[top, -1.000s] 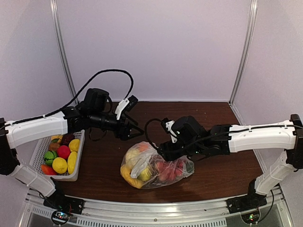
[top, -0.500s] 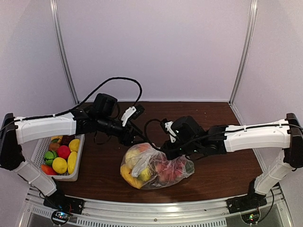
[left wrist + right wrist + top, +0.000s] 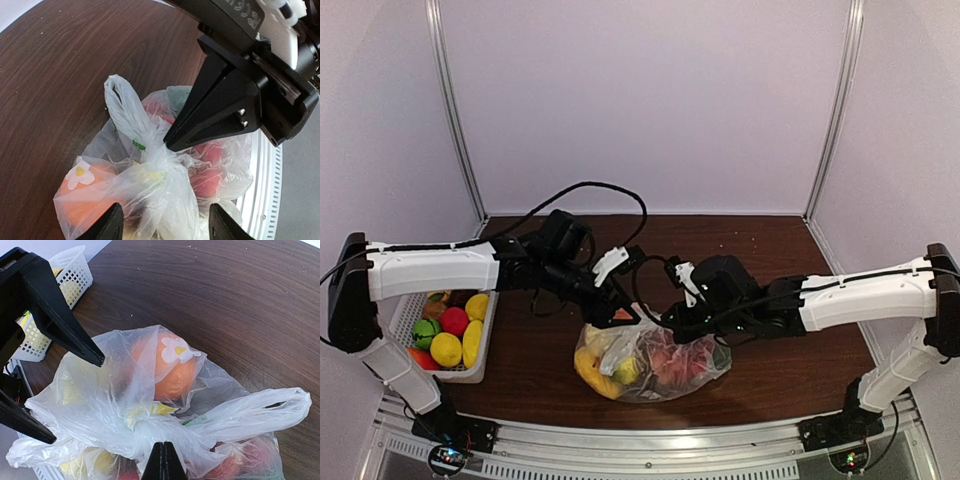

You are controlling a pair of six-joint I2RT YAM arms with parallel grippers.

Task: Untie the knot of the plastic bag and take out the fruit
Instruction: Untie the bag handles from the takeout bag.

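Pinching the knot [image 3: 160, 155] with my right tool [image 3: 163, 452], left tool [image 3: 167, 222] apart, I risk tearing the plastic bag [image 3: 655, 368] by tugging.

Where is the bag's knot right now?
The knot sits atop the plastic bag at mid-table in the top view, pinched by the shut right gripper, with the open left gripper hovering just left.

Bright, even light with soft shadows; faint sheen on the plastic bag [image 3: 100, 405].

One plastic bag [image 3: 655, 368]; one knot [image 3: 161, 151]; one basket [image 3: 480, 350]; two arms [image 3: 430, 270] [image 3: 870, 292]
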